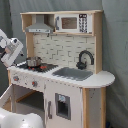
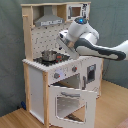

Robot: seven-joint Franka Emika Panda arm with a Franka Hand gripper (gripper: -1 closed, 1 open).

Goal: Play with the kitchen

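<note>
The kitchen (image 1: pixel 75 75) is a tall white and light-wood toy with a hood, a small microwave, a grey sink (image 1: pixel 72 73) and a black faucet (image 1: pixel 85 59). A small metal pot (image 2: pixel 48 54) stands on the black hob (image 2: pixel 52 59). The oven door (image 2: pixel 70 102) hangs open sideways in the second exterior view. My gripper (image 2: pixel 61 36) hovers above the hob's right end in the second exterior view, a little above and to the right of the pot. In the first exterior view my arm (image 1: pixel 9 49) shows at the left edge, beside the hob.
A grey curtain (image 1: pixel 115 40) hangs behind the kitchen. The kitchen stands on a wooden floor (image 2: pixel 15 117). A white rounded robot part (image 1: pixel 20 120) fills the lower left corner of the first exterior view. Knobs (image 2: pixel 57 75) sit on the front panel above the open oven.
</note>
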